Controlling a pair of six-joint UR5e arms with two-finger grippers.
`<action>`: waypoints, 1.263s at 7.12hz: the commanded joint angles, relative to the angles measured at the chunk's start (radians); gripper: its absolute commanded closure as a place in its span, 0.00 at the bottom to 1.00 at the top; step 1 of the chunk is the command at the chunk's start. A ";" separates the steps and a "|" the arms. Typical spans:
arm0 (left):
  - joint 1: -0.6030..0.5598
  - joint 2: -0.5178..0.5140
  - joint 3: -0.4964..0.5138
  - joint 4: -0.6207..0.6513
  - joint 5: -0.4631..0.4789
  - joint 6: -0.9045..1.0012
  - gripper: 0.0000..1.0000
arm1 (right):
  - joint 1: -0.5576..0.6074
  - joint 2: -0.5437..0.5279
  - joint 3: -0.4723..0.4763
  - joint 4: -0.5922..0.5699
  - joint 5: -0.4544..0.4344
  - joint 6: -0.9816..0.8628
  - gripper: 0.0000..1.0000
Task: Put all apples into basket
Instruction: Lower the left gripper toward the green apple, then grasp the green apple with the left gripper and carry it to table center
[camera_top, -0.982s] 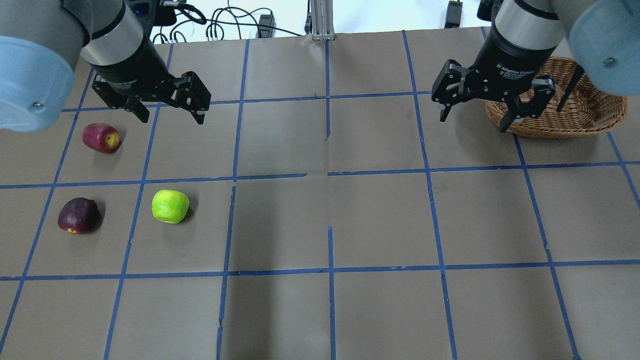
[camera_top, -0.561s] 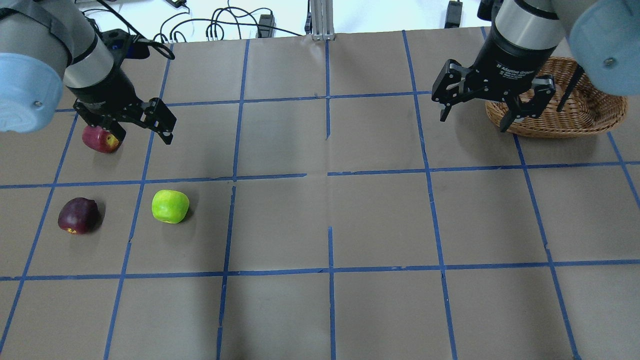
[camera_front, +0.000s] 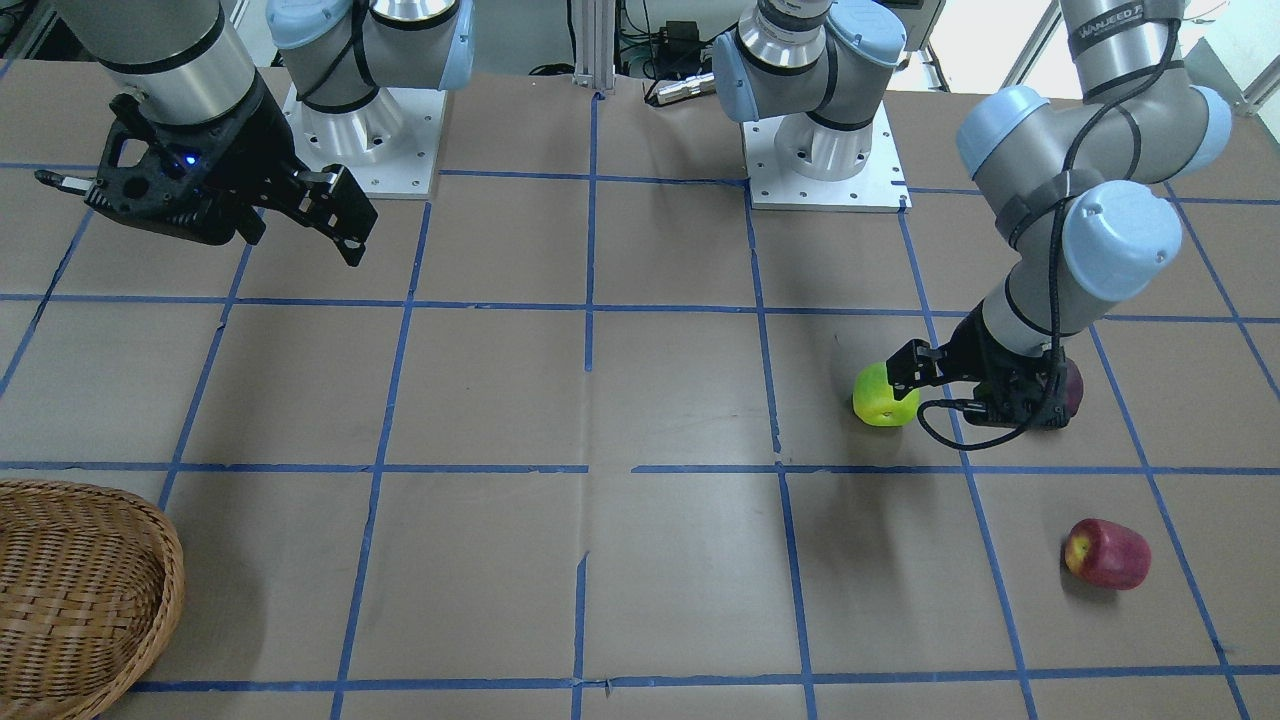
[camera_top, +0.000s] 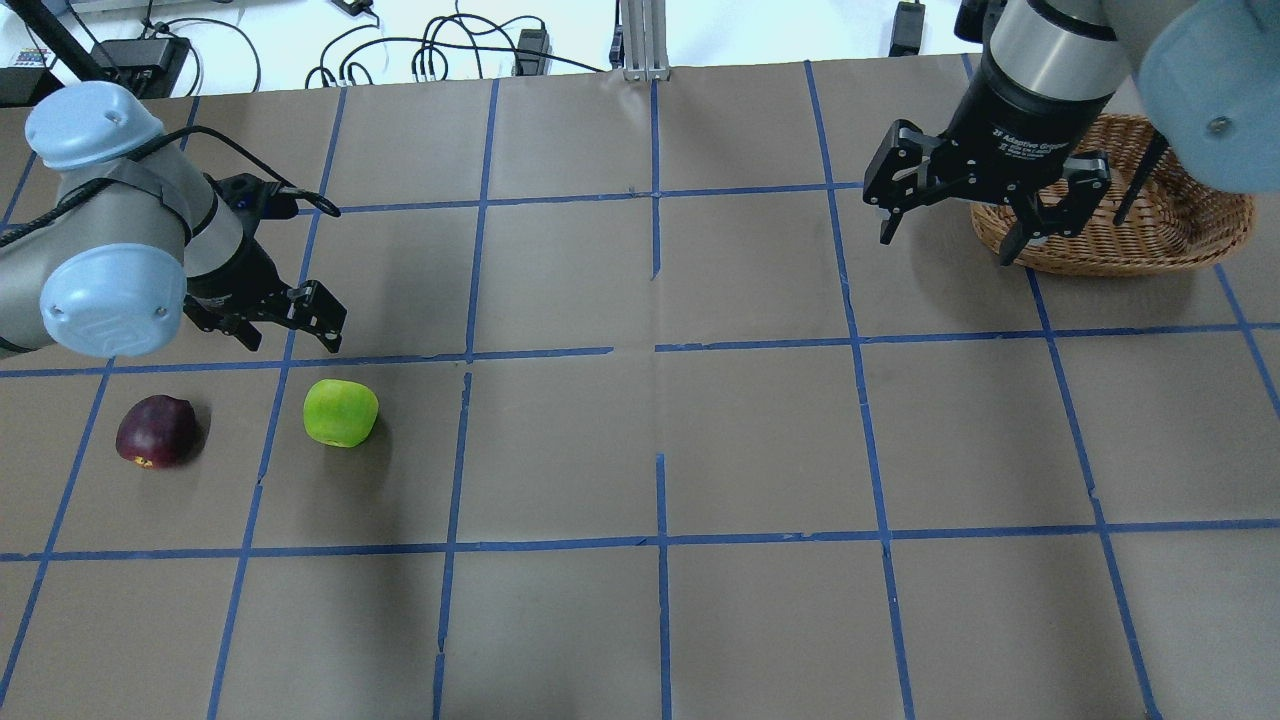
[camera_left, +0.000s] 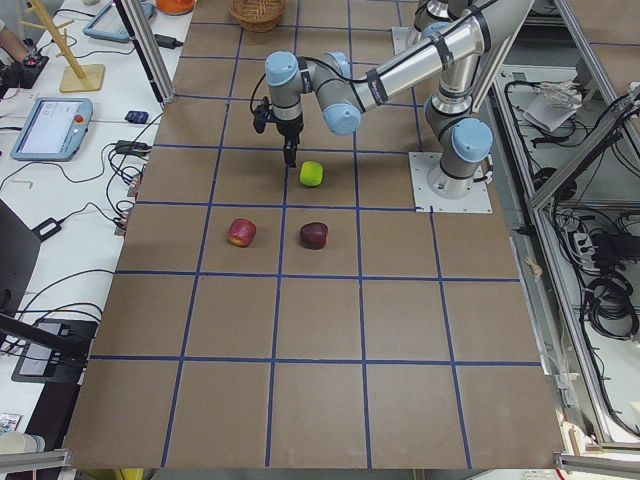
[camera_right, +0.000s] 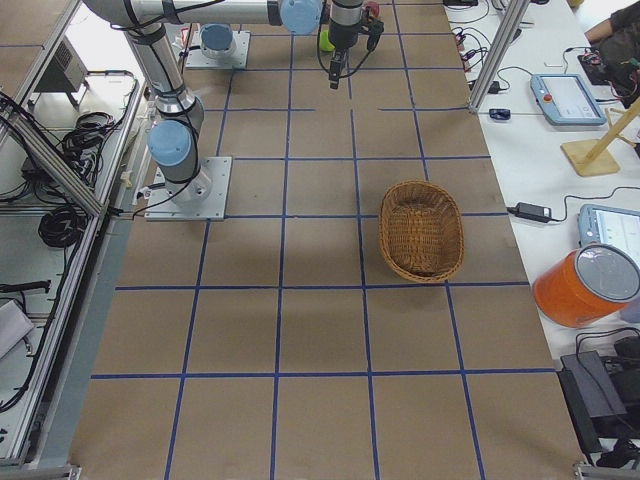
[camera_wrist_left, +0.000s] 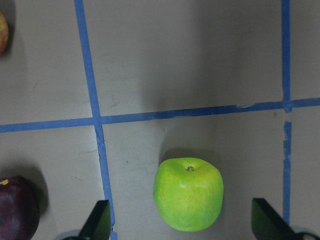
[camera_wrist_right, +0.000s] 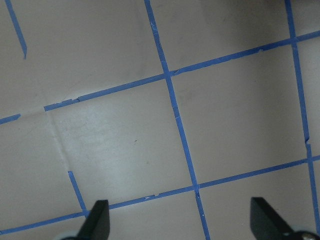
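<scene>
The wide-spread left gripper is shifted from the red apple to the green apple, now framed between its fingers, likely for picking.

Seen from overhead, the left arm hides the red apple; the front-facing view's edge crops the basket.

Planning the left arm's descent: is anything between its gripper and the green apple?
Nothing visible. In the left wrist view the green apple lies in line between the fingertips of the open left gripper, with nothing over it. The dark maroon apple sits off to one side, outside the fingers.
</scene>
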 joint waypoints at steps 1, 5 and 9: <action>-0.001 -0.059 -0.072 0.041 -0.002 0.005 0.00 | 0.001 -0.001 0.001 0.000 0.000 0.000 0.00; -0.003 -0.085 -0.120 0.051 0.000 0.078 0.00 | -0.001 0.001 0.005 0.000 -0.011 0.000 0.00; -0.009 -0.088 -0.006 0.067 -0.125 -0.048 0.92 | -0.004 0.003 0.005 0.000 -0.011 -0.003 0.00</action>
